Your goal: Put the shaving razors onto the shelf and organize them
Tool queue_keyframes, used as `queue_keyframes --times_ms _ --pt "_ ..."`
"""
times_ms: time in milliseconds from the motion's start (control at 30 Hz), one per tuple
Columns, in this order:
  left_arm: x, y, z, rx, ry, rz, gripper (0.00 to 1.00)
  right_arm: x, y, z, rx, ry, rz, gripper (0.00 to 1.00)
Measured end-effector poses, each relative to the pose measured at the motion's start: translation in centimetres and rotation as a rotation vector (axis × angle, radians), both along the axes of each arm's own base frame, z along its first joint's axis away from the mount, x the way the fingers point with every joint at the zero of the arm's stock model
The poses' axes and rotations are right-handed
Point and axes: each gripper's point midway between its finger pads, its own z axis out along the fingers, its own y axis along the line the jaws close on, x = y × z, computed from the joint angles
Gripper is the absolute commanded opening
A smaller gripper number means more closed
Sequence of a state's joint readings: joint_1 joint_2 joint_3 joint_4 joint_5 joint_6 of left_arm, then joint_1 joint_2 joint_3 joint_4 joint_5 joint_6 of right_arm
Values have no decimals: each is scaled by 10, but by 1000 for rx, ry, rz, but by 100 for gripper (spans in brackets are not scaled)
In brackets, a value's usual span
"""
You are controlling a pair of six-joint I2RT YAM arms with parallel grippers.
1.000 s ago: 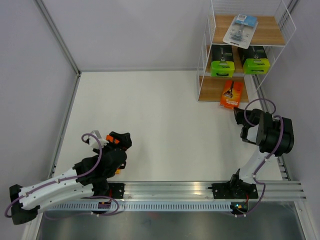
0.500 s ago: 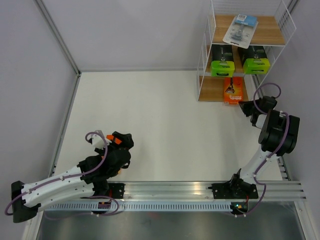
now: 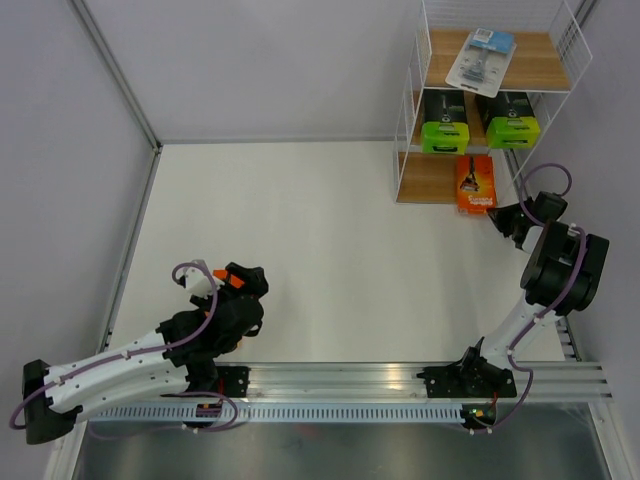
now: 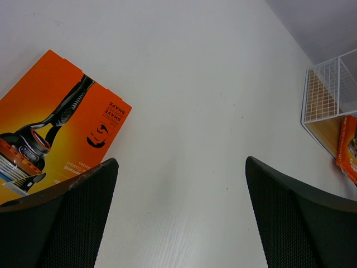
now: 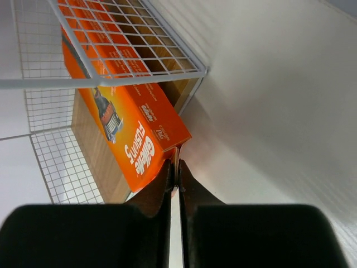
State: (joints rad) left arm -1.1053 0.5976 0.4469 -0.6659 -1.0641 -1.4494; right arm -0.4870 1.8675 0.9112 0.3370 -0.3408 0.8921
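Note:
The shelf stands at the far right. The clear blister pack lies on its top board. Two black boxes with lime-green ends sit on the middle tier. My right gripper is shut on the near corner of an orange razor card. The card reaches under the white wire onto the bottom board. My left gripper is open and empty low over the table. A second orange card lies flat by its left finger.
Grey partition walls close the table on the left, back and right. An aluminium rail with the arm bases runs along the near edge. The right arm stands close to the right wall. The shelf shows far right in the left wrist view.
My right gripper has carried the orange card away from me and to the right, turning it straight into the shelf's bottom tier. The left arm has barely moved.

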Motion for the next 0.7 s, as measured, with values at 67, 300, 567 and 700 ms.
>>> queue_keyframes --times_ms 67,300,567,700 --pt "0 0 1 -2 -1 0 100 1 -3 -1 -13 16 6 15" --pt "-2 0 3 -23 -1 -9 99 -4 -10 -7 -64 62 15 26" --pt "-4 -1 6 -48 -3 -21 98 0 -7 -4 -31 42 16 24" --pt "-4 0 7 -37 -4 -27 98 4 -7 -2 -5 16 2 22"
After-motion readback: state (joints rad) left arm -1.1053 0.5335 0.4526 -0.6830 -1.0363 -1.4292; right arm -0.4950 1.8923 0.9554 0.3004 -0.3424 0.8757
